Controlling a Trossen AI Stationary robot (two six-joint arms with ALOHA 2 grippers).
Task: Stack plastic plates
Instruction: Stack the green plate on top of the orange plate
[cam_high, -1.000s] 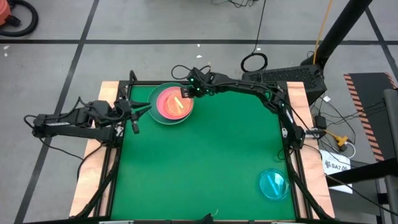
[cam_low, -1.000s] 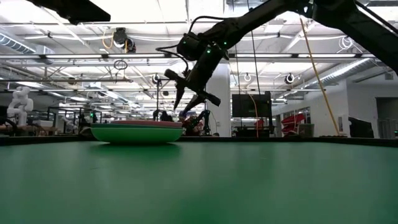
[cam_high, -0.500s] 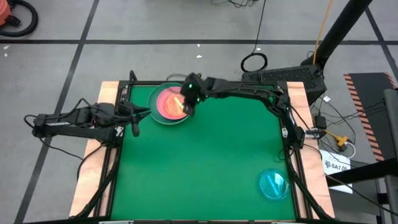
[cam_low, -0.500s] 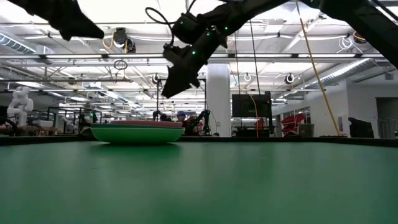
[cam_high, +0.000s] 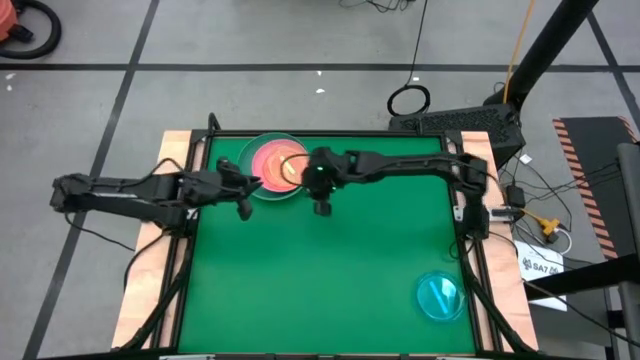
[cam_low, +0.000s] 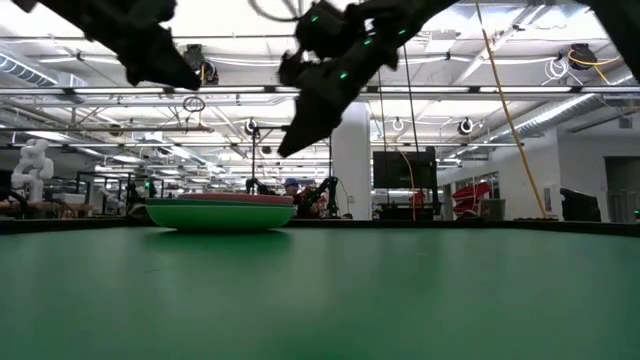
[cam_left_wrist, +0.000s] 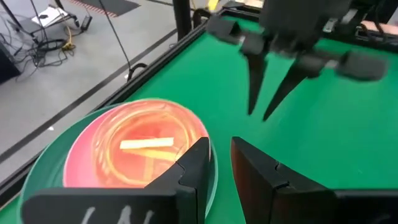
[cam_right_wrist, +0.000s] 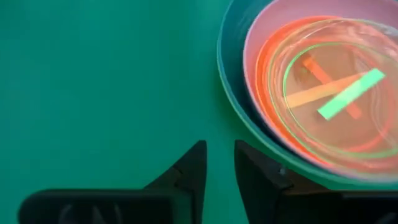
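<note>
A stack of plates (cam_high: 272, 167) rests on the green table near its far-left corner: a light green plate at the bottom, then grey-teal and pink, with small translucent amber and green plates on top (cam_right_wrist: 323, 93). It also shows in the low view (cam_low: 220, 212) and the left wrist view (cam_left_wrist: 118, 155). A translucent cyan plate (cam_high: 438, 296) lies alone near the near-right corner. My right gripper (cam_high: 322, 205) hangs part open above the mat just right of the stack, fingers pointing down (cam_left_wrist: 260, 115). My left gripper (cam_high: 243, 200), part open, hovers at the stack's near-left side (cam_left_wrist: 219, 155).
Black rails and wooden strips (cam_high: 180, 150) border the mat. The middle and near-left of the mat (cam_high: 300, 290) lie bare. The two grippers stand close together on either side of the stack's near edge. Cables and a stand lie on the floor beyond the far-right corner.
My right gripper has moved off the stack's far-right rim, toward the near edge, to a spot beside the stack, and its fingers have partly closed. My left gripper has travelled right, toward the stack's near side. The stack has kept still.
</note>
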